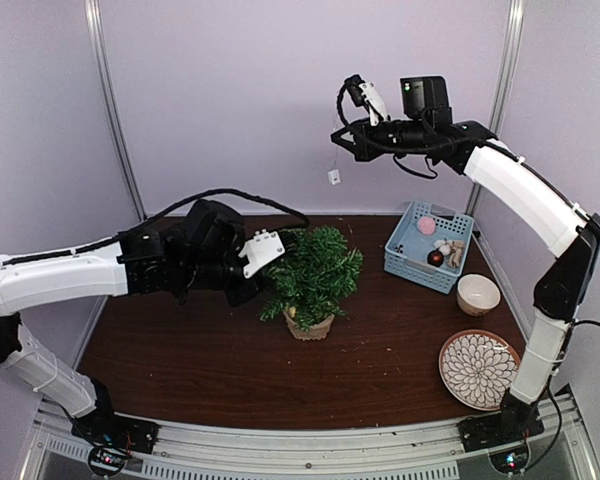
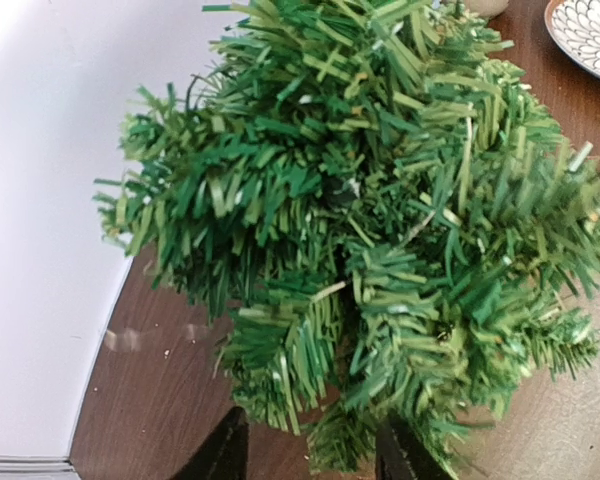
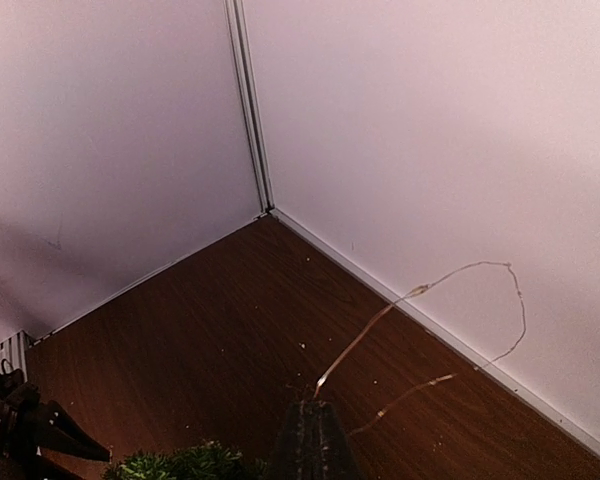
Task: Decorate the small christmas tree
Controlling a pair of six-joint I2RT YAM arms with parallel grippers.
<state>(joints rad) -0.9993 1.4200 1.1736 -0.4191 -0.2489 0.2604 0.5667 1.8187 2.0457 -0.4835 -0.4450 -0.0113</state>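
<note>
The small christmas tree [image 1: 315, 270] stands upright in its tan pot [image 1: 308, 325] at mid-table. It fills the left wrist view [image 2: 380, 200], and its top shows in the right wrist view [image 3: 180, 465]. My left gripper [image 1: 252, 288] is at the tree's left side. It is open [image 2: 315, 455], with branches between its fingers. My right gripper [image 1: 342, 140] is high above the table's back, shut [image 3: 315, 405] on a thin light wire [image 3: 420, 290] that loops out from its tips. A small white piece [image 1: 334, 176] hangs below that gripper.
A blue basket [image 1: 428, 245] at the back right holds a pink ball [image 1: 426, 226], a dark red ball [image 1: 435, 258] and beige ornaments. A cream bowl [image 1: 478, 294] and a patterned plate [image 1: 478, 368] lie on the right. The plate's edge also shows in the left wrist view [image 2: 590, 35].
</note>
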